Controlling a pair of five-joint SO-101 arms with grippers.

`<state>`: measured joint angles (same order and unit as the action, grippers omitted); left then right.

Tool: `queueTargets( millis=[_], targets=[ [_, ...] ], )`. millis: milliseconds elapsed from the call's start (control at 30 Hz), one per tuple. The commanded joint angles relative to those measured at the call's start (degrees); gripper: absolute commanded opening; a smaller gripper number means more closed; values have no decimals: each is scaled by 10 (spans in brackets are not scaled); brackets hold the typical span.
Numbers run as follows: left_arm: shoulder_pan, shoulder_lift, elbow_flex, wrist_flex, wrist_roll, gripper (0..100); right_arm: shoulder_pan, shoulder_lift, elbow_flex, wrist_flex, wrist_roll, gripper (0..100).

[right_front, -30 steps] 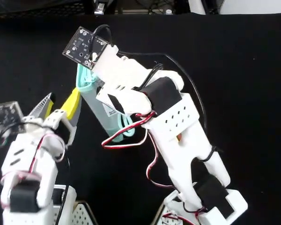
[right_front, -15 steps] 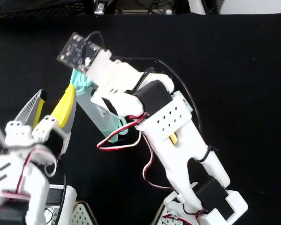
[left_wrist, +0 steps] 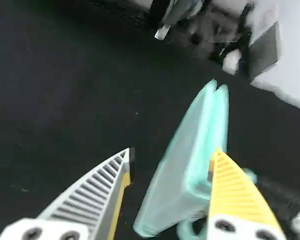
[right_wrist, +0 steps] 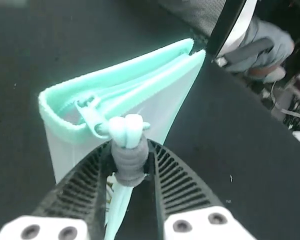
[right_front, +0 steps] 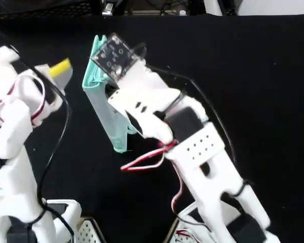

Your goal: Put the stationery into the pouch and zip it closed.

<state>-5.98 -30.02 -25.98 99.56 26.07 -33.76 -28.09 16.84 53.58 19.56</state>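
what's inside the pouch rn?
No stationery visible. The pouch is seen along its zip edge, slider at the end where the right claw pinches the zipper pull; frosted walls hide whatever is inside.

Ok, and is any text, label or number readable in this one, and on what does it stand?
No text can be read.
Pouch: there is a small mark low on its side, beside the right gripper that grips the zipper pull. It is too hidden to read.
Circuit board on the right arm's wrist: the markings are too small to read.
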Motion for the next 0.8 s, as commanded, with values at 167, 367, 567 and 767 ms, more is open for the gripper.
queueTargets(
  millis=[167, 367, 567, 767],
  targets=[
    [106, -25, 85, 13, 91, 257, 11, -87, 147, -121, -4, 12],
    [139, -88, 153, 12, 93, 257, 40, -95, 153, -127, -4, 12],
    [119, -108, 171, 11, 93, 257, 45, -98, 155, -127, -4, 12],
    [100, -109, 220, -55, 94, 259, 43, -95, 155, -126, -4, 12]
  ],
)
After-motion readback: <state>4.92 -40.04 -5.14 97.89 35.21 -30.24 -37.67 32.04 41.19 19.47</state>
